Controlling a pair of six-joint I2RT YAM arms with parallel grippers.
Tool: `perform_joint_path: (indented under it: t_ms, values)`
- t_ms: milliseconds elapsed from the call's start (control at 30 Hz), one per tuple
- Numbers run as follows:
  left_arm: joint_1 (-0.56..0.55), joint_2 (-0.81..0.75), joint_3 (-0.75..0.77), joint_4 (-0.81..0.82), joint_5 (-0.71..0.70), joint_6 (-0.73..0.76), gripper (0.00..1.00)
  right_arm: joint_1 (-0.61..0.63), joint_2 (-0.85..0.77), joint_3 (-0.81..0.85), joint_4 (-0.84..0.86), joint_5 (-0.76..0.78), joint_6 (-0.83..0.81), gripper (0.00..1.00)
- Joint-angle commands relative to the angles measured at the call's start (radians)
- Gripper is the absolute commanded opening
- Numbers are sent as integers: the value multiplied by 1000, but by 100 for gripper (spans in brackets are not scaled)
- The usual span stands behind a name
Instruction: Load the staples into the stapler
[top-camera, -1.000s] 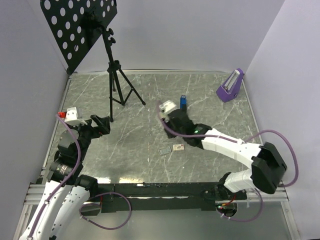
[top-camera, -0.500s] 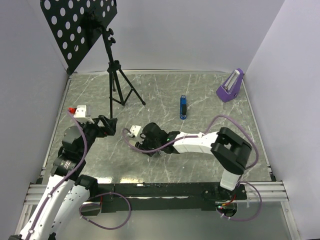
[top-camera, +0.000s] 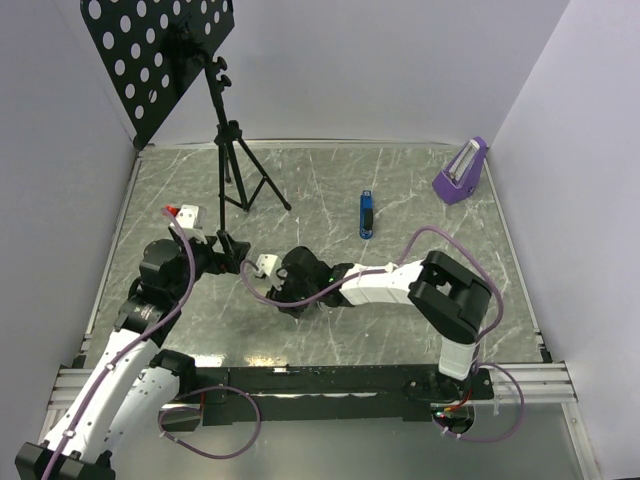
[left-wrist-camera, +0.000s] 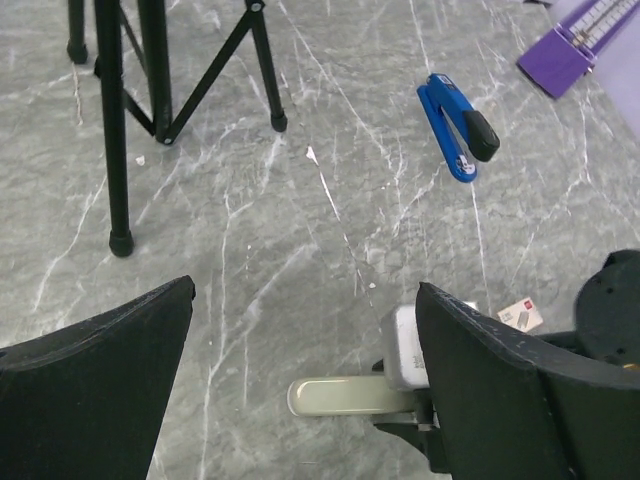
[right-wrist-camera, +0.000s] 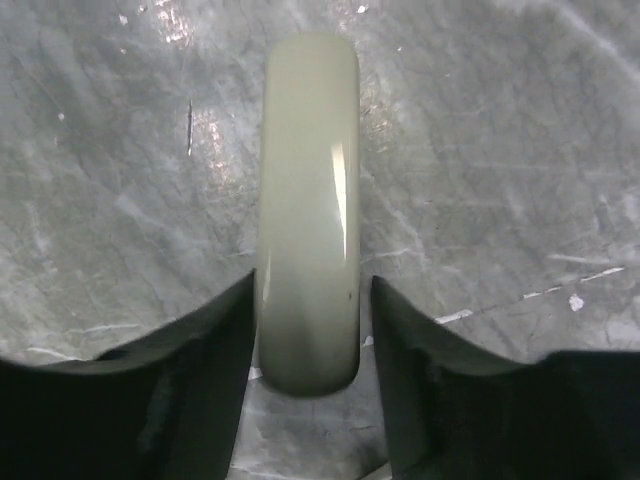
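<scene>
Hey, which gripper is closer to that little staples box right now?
Right. The right gripper sits just beside the staples box, tips pointing away from it, straddling a pale bar. The left gripper hangs farther back, facing it.

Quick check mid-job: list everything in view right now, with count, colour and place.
stapler: 1, blue and black, lying mid-table toward the back
staples box: 1, pale with reddish print, beside the right arm
bar: 1, cream, rounded, flat on the table
music stand: 1, black, back left
metronome: 1, purple, back right
table: 1, grey marbled
left gripper: 1, black, open, empty, left of centre
right gripper: 1, black, fingers either side of the bar
</scene>
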Motion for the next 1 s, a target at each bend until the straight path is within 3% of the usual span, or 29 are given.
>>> perform_joint_path:
  t_ms: [0,300,467,567,700,833,967]
  values:
    - [-3,7,-8,57,69,79,97,-10,-175,-45,97,5,45,65]
    - [-61,71,4,46,271,249,97,-73,-650,-361,311,267,198,80]
    - [-225,189,80,-96,196,436,97,-77,-923,-590,503,466,198,100]
    - [-328,256,110,-155,153,529,97,-77,-1046,-715,640,532,114,100]
    - [-402,335,151,-227,158,622,97,-77,-1178,-814,655,585,111,100]
    - [-460,459,197,-296,97,681,97,-79,-1217,-868,747,641,91,100]
    - [-526,559,232,-345,37,743,97,-79,-1183,-857,723,664,83,99]
